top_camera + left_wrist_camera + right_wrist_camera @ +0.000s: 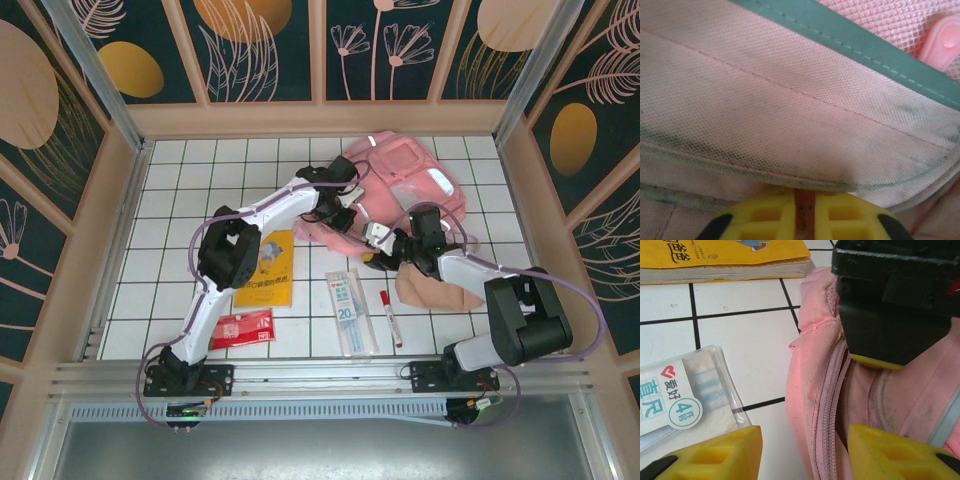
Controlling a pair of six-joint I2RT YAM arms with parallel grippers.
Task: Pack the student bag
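The student bag (400,175) looks soft and light; left end effector (805,200) clenches its zipper edge (830,405), right end effector (804,440) gapes released beside.

Student bag (400,165) half hidden under arms
Left fingers (765,220) cropped at the wrist view's bottom edge; beige pouch (440,292) partly beneath the right arm; red packet (241,328) print unreadable.

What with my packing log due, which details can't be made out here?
- Top view: bag opening, under the left arm.
- Left wrist view: which bag part the left gripper pinches; too close.
- Right wrist view: bag's inside, behind its fabric.
- Top view: print on the book, too small.
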